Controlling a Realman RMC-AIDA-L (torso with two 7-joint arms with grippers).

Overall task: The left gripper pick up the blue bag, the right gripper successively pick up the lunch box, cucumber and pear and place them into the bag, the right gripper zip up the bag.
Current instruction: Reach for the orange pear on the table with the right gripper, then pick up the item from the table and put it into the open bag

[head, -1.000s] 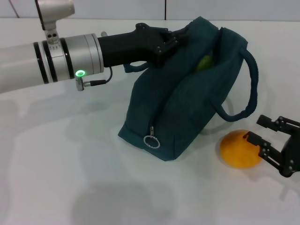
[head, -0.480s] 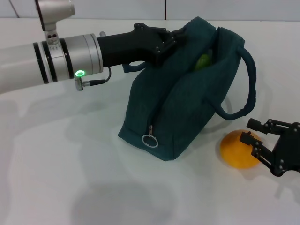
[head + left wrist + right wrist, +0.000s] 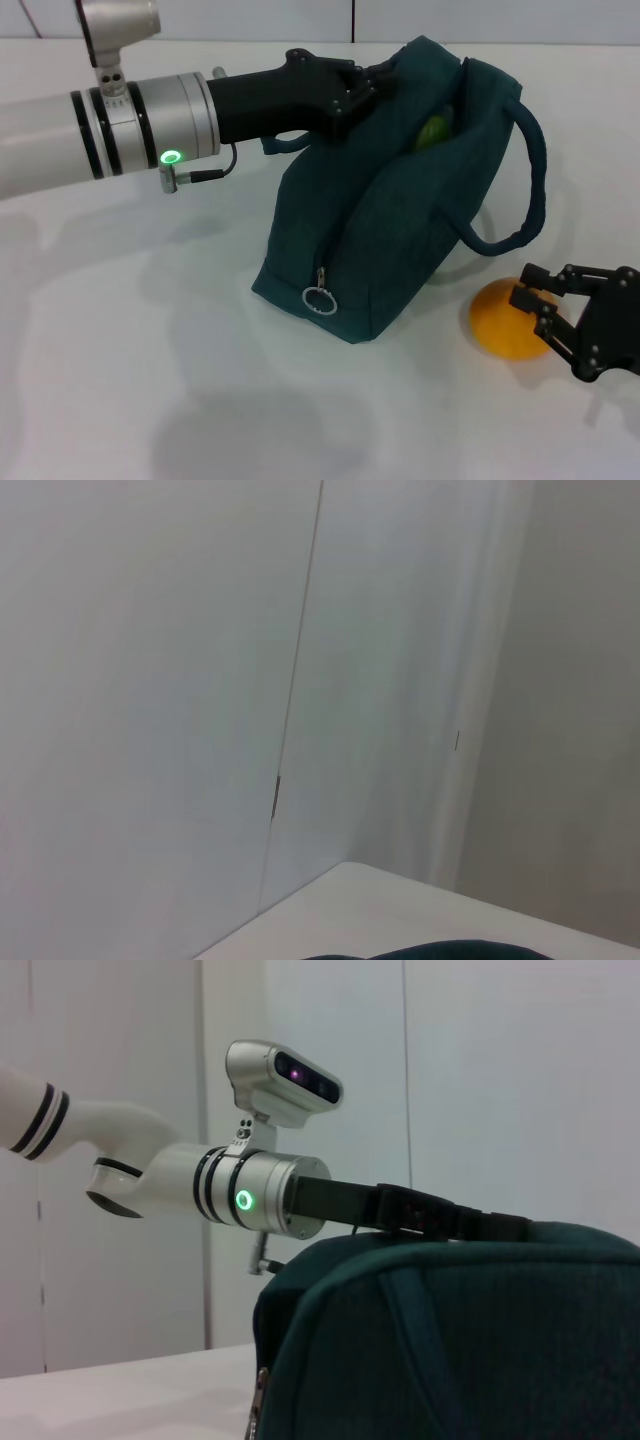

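A: What takes up most of the head view?

B: The white table [image 3: 120,380], then the left arm's silver and white forearm reaching in from the left side, with a green light ring lit on it. Its black left gripper [image 3: 385,80] is clamped on the top edge of the dark teal fabric bag [image 3: 390,240] and holds that edge up, so the bag's mouth gapes toward the far side.

A: And the bag itself?

B: It rests on the table, slumped, with one looped carry handle [image 3: 525,190] arching out on the right. A closed zip runs up the near end panel, with a round metal pull ring [image 3: 320,300] hanging low. Through the open mouth shows a small patch of yellow-green [image 3: 433,133]; I would guess that is the cucumber, though too little of it shows to be sure.

A: Where is the other pincer?

B: The black right gripper [image 3: 535,307] sits low at the near right, just above the table. Its fingers are only a little apart at the right flank of the round orange-yellow pear. The fingertips look to be at the fruit's skin, but the jaws have not closed on it.

A: Where is that fruit?

B: On the table, just beside the bag's right corner, below the handle loop.
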